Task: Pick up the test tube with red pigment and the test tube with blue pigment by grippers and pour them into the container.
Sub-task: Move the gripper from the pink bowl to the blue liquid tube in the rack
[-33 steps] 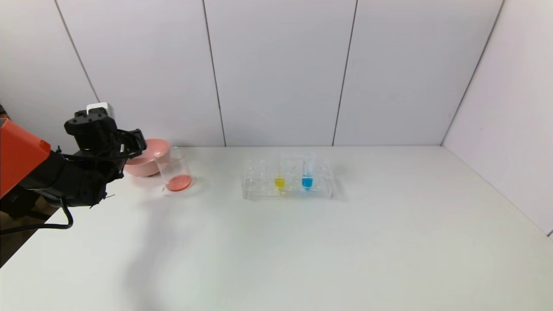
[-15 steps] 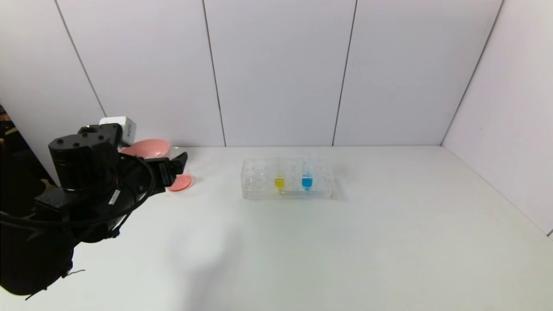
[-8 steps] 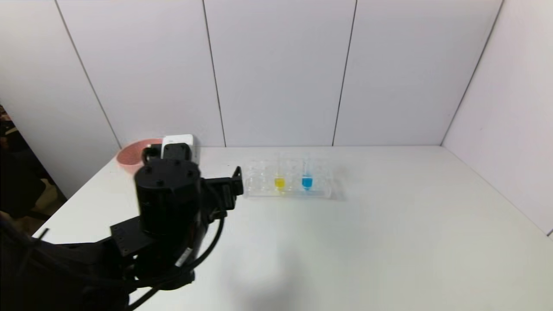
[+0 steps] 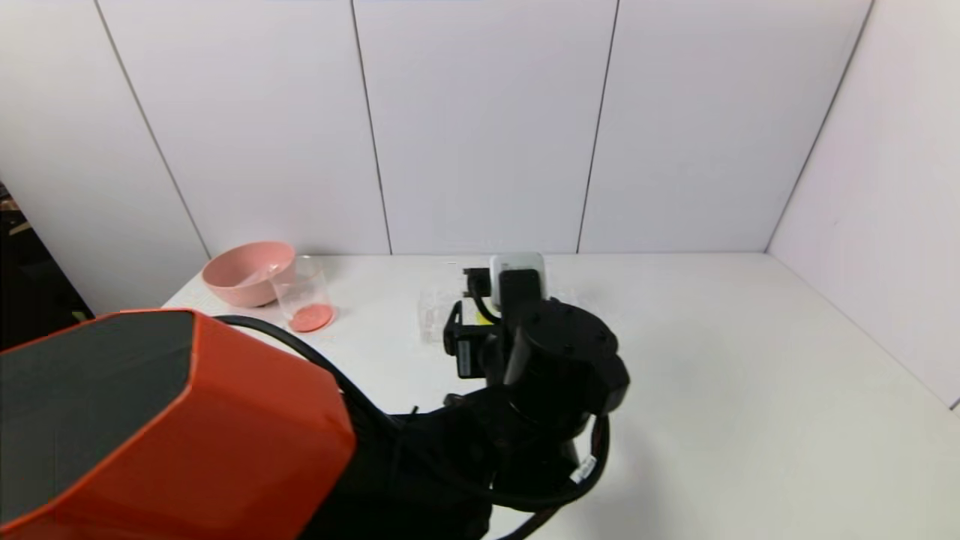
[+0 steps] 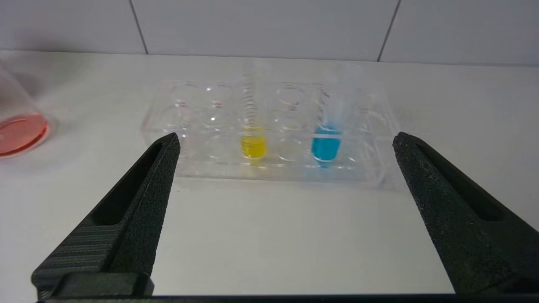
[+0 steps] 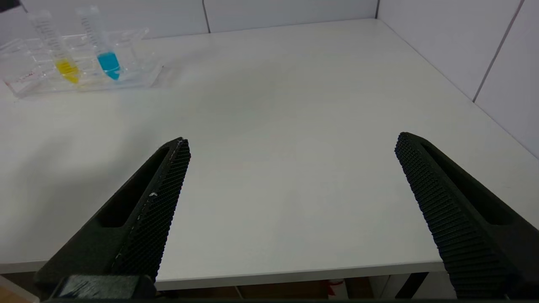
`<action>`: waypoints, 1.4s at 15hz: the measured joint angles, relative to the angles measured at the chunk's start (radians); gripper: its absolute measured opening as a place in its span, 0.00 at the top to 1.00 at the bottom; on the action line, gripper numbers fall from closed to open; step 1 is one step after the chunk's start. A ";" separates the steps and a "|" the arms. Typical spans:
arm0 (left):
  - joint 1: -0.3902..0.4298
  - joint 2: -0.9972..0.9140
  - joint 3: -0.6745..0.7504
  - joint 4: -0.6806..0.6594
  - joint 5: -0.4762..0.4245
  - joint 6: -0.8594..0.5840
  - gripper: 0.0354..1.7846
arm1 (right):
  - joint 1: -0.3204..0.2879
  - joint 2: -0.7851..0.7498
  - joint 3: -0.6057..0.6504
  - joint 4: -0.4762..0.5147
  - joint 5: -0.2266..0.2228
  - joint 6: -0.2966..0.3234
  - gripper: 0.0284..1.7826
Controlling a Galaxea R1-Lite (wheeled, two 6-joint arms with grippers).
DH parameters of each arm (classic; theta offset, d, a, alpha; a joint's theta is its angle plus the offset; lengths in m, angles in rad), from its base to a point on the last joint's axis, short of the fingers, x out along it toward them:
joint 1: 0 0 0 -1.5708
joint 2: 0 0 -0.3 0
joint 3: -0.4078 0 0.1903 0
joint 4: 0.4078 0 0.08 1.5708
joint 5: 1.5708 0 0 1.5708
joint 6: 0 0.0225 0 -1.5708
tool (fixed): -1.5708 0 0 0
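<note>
The blue pigment tube (image 5: 326, 143) stands upright in a clear rack (image 5: 202, 122), two holes from a yellow tube (image 5: 253, 145). My left gripper (image 5: 286, 141) is open and empty, low over the table just in front of the rack and facing it. In the head view the left gripper (image 4: 480, 307) and wrist hide the blue tube and most of the yellow one. The beaker (image 4: 300, 292) stands at the far left with red liquid in its bottom; it also shows in the left wrist view (image 5: 17, 126). No tube with red pigment is in view. My right gripper (image 6: 292, 141) is open and empty over the table's front edge.
A pink bowl (image 4: 244, 270) sits behind the beaker by the back wall. The rack (image 6: 25, 80) and blue tube (image 6: 108, 63) show far off in the right wrist view. My orange left arm fills the front left of the head view. Walls close the back and right.
My left arm has swung right from the beaker and bowl to the front of the rack, with its gripper open. The beaker and bowl are uncovered again; the rack is now mostly hidden in the head view.
</note>
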 joint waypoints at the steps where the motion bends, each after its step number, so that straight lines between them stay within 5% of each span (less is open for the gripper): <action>1: -0.015 0.033 -0.042 0.011 0.000 0.000 0.01 | 0.000 0.000 0.000 0.000 0.000 0.000 0.00; 8: -0.030 0.173 -0.176 0.012 -0.003 -0.004 0.01 | 0.000 0.000 0.000 0.000 0.000 0.000 0.00; 21: 0.156 0.400 -0.526 0.011 -0.177 0.132 0.01 | 0.000 0.000 0.000 0.000 0.000 0.000 0.00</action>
